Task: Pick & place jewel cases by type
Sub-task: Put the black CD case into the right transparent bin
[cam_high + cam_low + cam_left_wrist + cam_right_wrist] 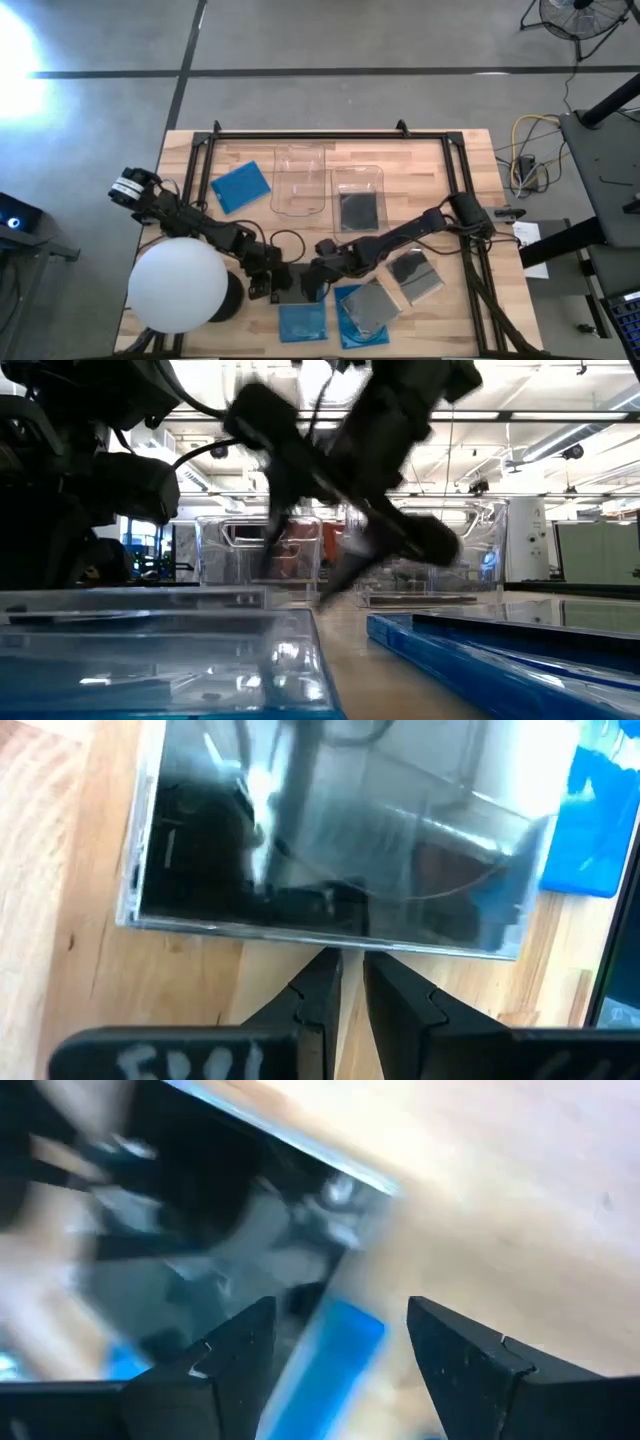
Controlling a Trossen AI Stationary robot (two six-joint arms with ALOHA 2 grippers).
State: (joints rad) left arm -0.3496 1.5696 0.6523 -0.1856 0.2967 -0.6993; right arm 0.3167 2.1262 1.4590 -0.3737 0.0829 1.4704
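Where the grippers meet, 3 blue jewel cases (241, 185) and 4 dark jewel cases (359, 209) are counted (1 binned); left gripper (348, 982) is nearly closed, empty, right gripper (335, 1342) spread.

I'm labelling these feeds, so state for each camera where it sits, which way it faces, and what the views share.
High view: overhead, facing straight down on the wooden table; both dark arms show.
Low view: table height, facing level across into the room; arms descend from above.
Left wrist view: on the left arm, facing the glossy dark grey jewel case past the nearly closed left gripper.
Right wrist view: on the right arm, facing down past the open right gripper.
Shared: the wrist views both show that case.
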